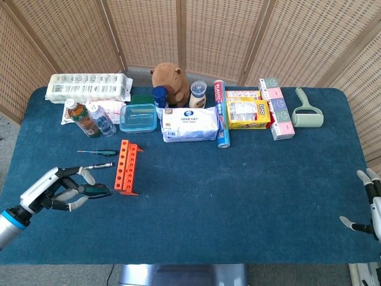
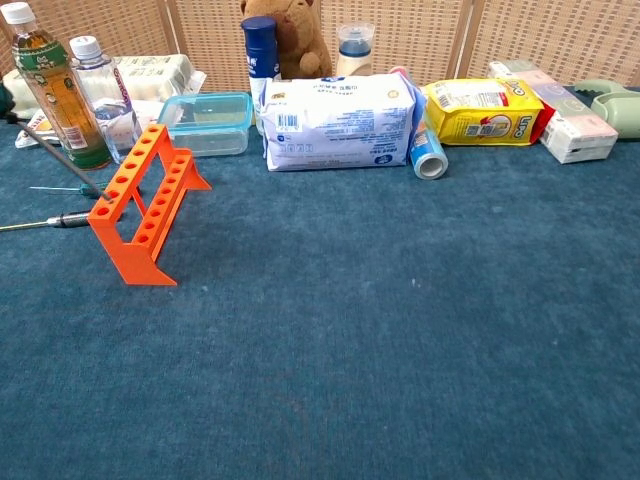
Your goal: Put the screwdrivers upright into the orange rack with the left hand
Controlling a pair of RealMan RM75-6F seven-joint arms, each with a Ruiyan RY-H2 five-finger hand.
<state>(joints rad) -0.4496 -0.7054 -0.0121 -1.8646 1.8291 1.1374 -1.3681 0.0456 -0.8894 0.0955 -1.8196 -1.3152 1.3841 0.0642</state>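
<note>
Screwdrivers: one green-handled (image 1: 94,190) pinched in the left hand (image 1: 56,189), lower left of head view, handle just left of the orange rack's (image 1: 125,166) near end. In chest view its thin shaft (image 2: 58,152) slants from the upper left edge down toward the rack's (image 2: 142,203) near end; tip looks close to the front holes, cannot tell if it is in one. Second screwdriver, green handle (image 1: 99,152), lies flat on the blue table (image 1: 238,196) left of the rack, upper of the two. Third, black handle (image 1: 102,166), lies flat below it, just beside the rack; in chest view (image 2: 55,220) at left edge, middle height. Rack holes all look unfilled.

Right hand (image 1: 370,205) at lower right edge of head view, fingers apart, holding nothing, above the table's right edge.

Upper frame row: egg carton (image 1: 89,87), tea bottle (image 1: 82,117), water bottle (image 1: 102,120), clear blue-lidded box (image 1: 139,117), plush capybara (image 1: 169,80), wipes pack (image 1: 190,124), yellow pack (image 1: 248,113), lint roller (image 1: 306,111).
</note>
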